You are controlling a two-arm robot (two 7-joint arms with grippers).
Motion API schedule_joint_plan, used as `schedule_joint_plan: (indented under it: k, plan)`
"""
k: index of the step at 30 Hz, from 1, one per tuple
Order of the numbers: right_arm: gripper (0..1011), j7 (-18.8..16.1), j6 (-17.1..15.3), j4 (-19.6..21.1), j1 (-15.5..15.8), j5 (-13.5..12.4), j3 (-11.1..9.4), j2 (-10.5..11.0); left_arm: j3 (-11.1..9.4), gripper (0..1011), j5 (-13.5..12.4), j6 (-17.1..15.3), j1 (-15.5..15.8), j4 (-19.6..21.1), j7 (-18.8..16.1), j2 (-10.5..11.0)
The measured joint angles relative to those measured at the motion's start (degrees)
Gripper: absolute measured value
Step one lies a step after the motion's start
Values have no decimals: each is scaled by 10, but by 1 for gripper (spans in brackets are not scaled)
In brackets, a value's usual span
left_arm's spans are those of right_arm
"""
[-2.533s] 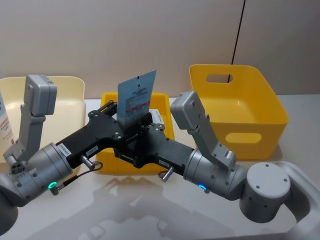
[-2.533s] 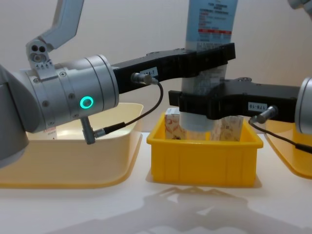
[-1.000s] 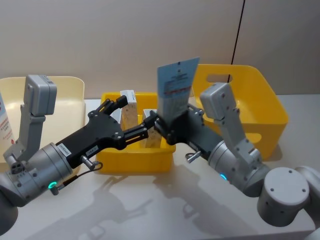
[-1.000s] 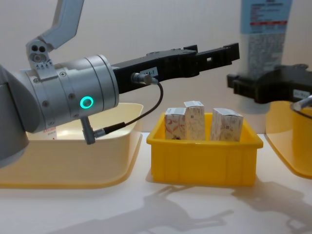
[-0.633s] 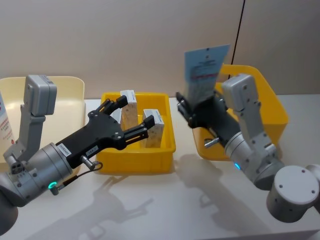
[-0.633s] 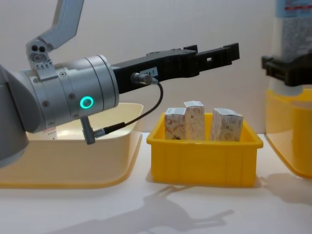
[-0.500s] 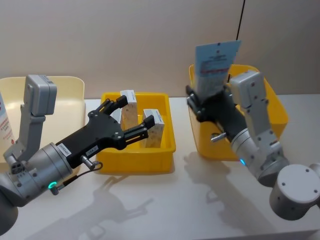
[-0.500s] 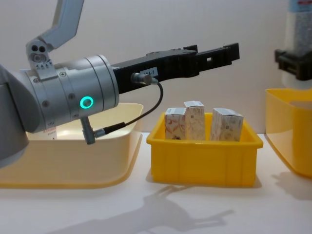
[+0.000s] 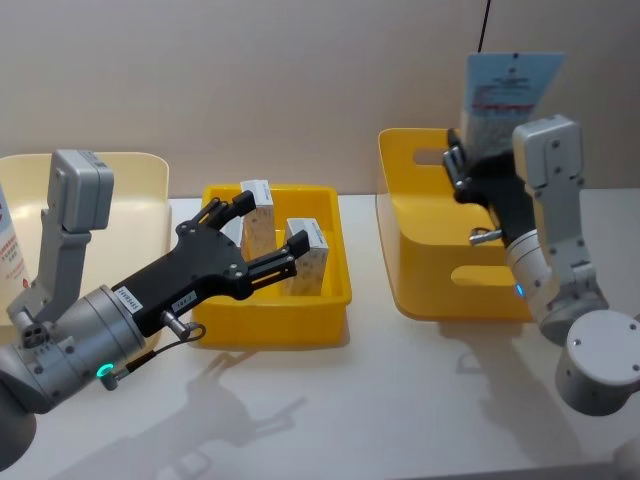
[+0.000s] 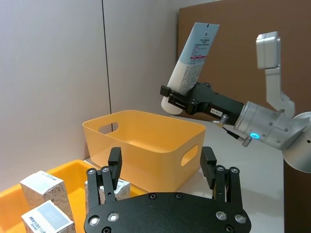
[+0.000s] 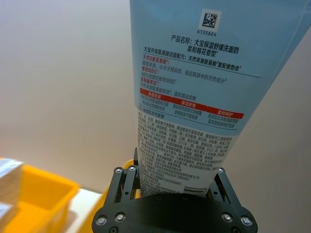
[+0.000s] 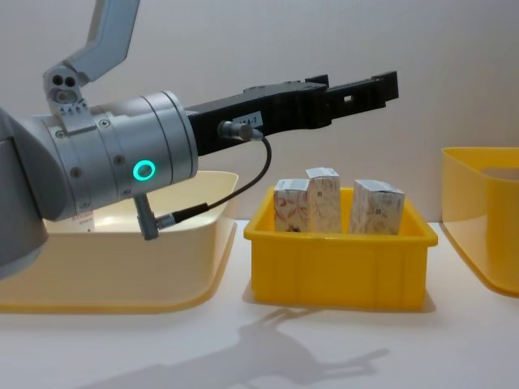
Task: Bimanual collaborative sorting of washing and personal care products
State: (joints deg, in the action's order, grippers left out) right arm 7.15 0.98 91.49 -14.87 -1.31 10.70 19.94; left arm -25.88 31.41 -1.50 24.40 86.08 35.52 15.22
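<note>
Black and clamped tight, the right hand (image 9: 470, 168) grips the lower body of the pale-blue tube (image 9: 508, 92), holding it upright and slightly tilted above the large yellow bin (image 9: 420, 255). The tube is not yet released, so the drop remains. The left hand (image 9: 255, 232) hangs spread wide and empty over the small yellow tray (image 9: 270, 322), where three white cartons (image 12: 377, 207) wait unsorted. Moments ago both hands gripped the tube above that tray. Since then the left has let go and kept its place, while the right has carried the tube across to the big bin.
</note>
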Motion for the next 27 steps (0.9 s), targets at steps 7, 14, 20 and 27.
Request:
schedule_joint_plan:
  k: [7,14,20,27]
  plan:
    - [551,47,2,-41,-25,29,-16,-15,0,1003,0,0,0,0,0,0]
    - [551,85,-15,-91,-58,51,-26,-34,0,1003,0,0,0,0,0,0]
    - [551,104,-36,-133,-85,63,-29,-50,0,1003,0,0,0,0,0,0]
    - [551,111,-62,-172,-111,67,-32,-70,0,1003,0,0,0,0,0,0]
